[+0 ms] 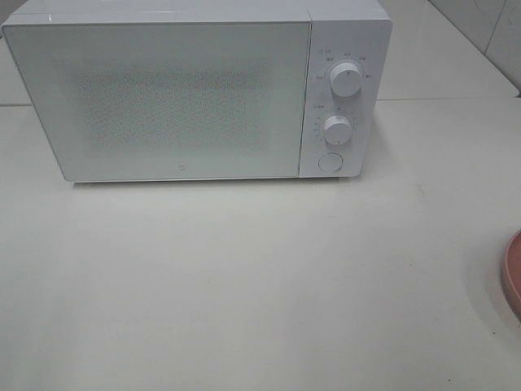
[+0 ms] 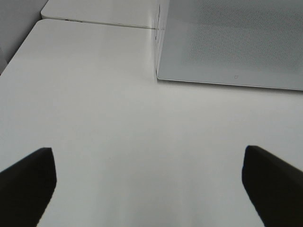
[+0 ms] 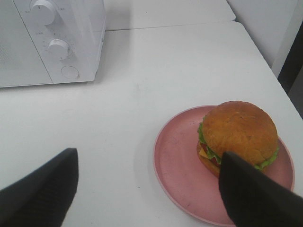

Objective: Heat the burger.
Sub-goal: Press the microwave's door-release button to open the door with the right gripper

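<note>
Near right edge of table [image 1: 244, 269]: burger [image 3: 239, 135] on pink plate [image 3: 175, 161] | microwave [image 1: 163, 98] shut

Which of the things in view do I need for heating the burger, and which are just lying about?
Needed: burger, on the pink plate; microwave, door shut; its upper knob, lower knob and button.
Lying about: nothing loose shows; only the white table.

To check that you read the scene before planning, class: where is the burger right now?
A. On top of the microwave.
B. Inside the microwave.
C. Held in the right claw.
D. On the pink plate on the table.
D: the right wrist view shows the burger resting on the pink plate, out on the table, apart from the closed microwave.
</note>
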Robot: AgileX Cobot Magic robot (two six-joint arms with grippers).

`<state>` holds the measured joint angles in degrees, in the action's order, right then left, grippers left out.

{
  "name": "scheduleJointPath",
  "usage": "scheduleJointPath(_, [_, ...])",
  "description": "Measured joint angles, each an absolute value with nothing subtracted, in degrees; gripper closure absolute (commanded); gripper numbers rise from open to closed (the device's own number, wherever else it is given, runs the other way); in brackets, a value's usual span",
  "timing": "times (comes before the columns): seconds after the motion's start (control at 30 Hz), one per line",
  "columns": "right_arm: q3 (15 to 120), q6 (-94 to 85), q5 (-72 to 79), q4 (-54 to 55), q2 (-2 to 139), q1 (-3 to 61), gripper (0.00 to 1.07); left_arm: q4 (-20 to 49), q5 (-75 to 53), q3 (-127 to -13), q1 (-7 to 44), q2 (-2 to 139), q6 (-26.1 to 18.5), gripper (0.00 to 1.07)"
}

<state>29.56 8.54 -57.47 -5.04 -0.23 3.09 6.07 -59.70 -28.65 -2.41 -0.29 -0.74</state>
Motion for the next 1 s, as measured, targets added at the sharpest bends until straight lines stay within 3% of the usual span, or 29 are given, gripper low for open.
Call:
scheduleJointPath(0.5, [30.31, 8.54, -55.23, -5.04, 0.40, 3.09, 0.31, 6.07, -59.70, -28.65, -2.41, -0.29, -0.74, 0.07])
scheduleJointPath(1.0, [29.11, 8.54, -41.83, -4.41, 15.30, 3.09, 0.31, 6.07, -59.70, -28.65, -2.41, -0.29, -0.74, 0.07])
